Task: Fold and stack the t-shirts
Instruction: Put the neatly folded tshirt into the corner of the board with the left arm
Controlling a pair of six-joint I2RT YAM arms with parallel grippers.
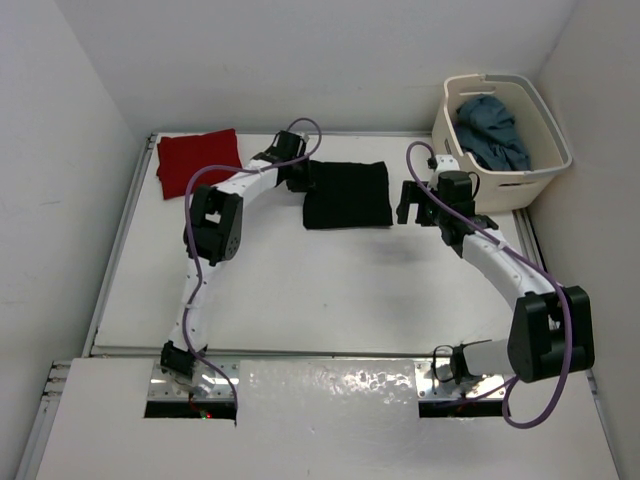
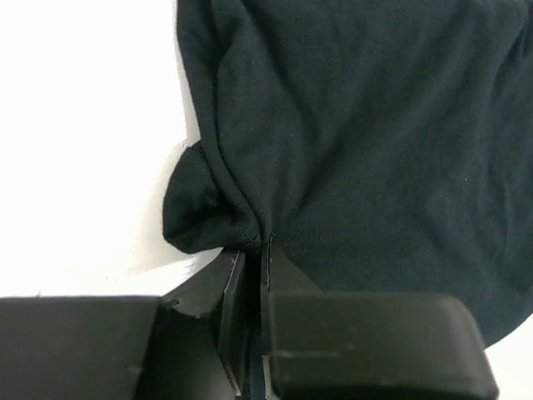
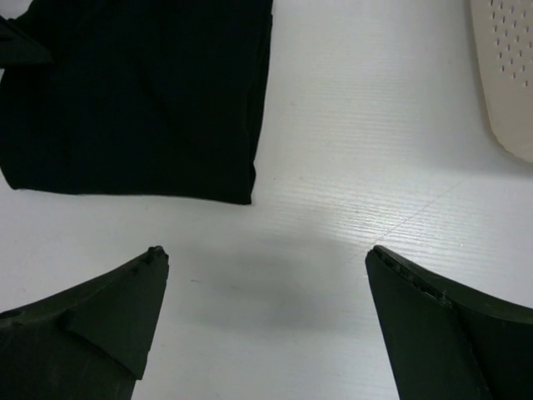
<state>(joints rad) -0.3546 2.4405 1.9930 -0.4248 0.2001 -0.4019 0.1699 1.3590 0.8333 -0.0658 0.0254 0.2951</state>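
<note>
**Counter holdings: three t-shirts, one tub, two end effectors**

*Top view.*
- Black t-shirt: soft cloth folded to a flat rectangle, at the far centre of the white counter.
- Red t-shirt: folded to a rough rectangle in the far left corner, well apart from the black one.
- Blue-grey t-shirt: a crumpled heap inside the cream plastic tub, which has rounded corners and sits at the far right.
- Left end effector: at the black t-shirt's left edge.
- Right end effector: just right of the same shirt, not touching it.

*Left wrist view.*
- Left end effector: matte black fingers pressed together, pinching a gathered pucker at the black t-shirt's edge.
- The cloth shows a fine jersey knit. A small rounded lobe bulges left of the pinch, over the smooth white surface.

*Right wrist view.*
- Right end effector: two wedge-shaped black fingers spread wide, with only faintly ribbed counter between them.
- The black t-shirt's crisp folded corner lies to the left.
- The tub's perforated wall shows to the right.
</note>
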